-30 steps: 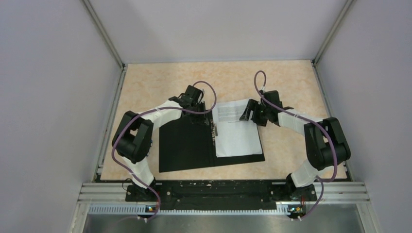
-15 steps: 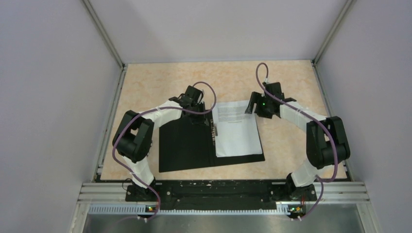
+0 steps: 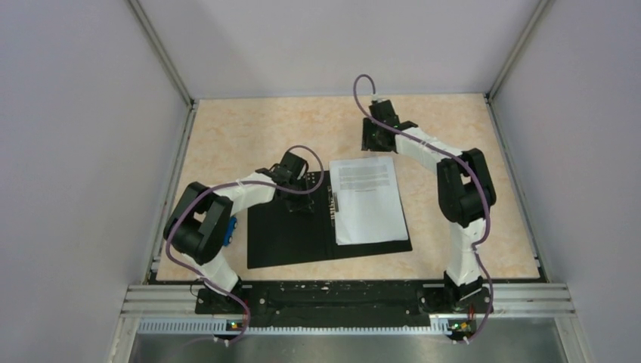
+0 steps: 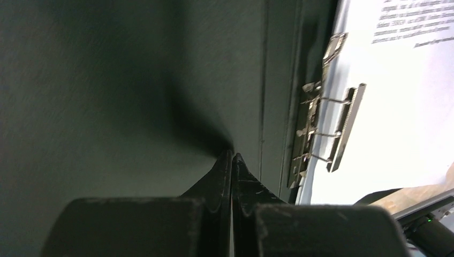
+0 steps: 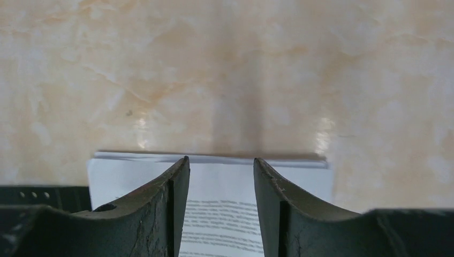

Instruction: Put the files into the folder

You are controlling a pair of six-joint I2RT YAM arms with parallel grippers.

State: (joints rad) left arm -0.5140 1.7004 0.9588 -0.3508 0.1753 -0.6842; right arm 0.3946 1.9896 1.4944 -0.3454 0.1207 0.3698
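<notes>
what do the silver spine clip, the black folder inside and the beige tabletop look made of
Silver spine clip: bright metal, probably steel; its wire and plates glint.
Black folder inside: matte, faintly grainy, likely card or plastic board.
Beige tabletop: smooth, marble-veined, with soft glare; perhaps laminate rather than stone.

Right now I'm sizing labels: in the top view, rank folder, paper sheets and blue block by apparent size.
1. folder
2. paper sheets
3. blue block, of which only a sliver shows beside the left arm
</notes>
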